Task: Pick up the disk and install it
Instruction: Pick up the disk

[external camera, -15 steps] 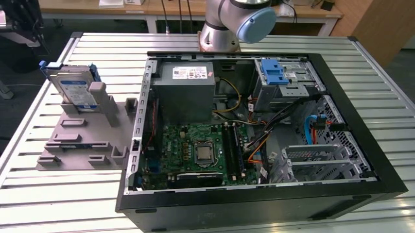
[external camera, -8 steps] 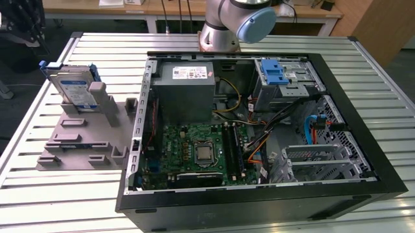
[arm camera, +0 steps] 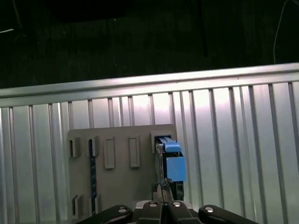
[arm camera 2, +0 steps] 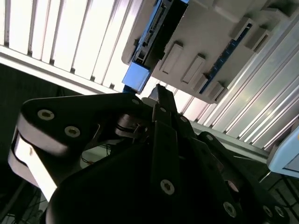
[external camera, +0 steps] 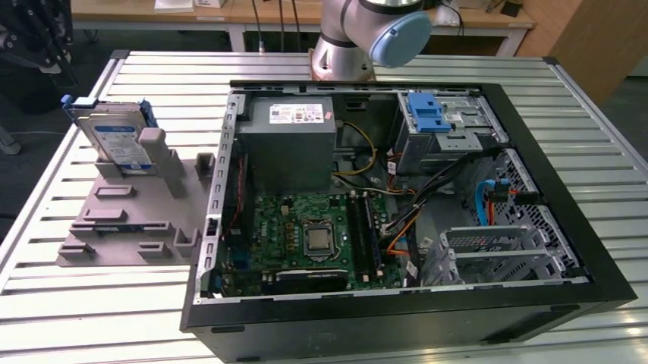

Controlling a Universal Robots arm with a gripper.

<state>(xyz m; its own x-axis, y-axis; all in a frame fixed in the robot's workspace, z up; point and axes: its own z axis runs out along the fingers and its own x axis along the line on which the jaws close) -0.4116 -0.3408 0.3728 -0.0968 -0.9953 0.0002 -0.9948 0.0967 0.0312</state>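
The disk [external camera: 114,140], silver with a blue carrier frame, stands on edge in the grey fixture [external camera: 127,220] at the exterior view's left. In the first wrist view I see the disk [arm camera: 170,161] edge-on from above, its blue frame sticking up from the fixture [arm camera: 119,163]. My gripper [arm camera: 160,191] hovers well above it, fingertips together and holding nothing. The second wrist view has the gripper [arm camera 2: 159,93] close to the camera, with the disk [arm camera 2: 148,35] and fixture [arm camera 2: 219,37] far beyond it.
An open black computer case [external camera: 567,250] lies at the centre and right of the slatted metal table [external camera: 91,318]. Inside are a motherboard [external camera: 314,235], a power supply [external camera: 288,144] and a drive bay with a blue latch [external camera: 429,114]. The arm's base [external camera: 350,45] stands behind the case.
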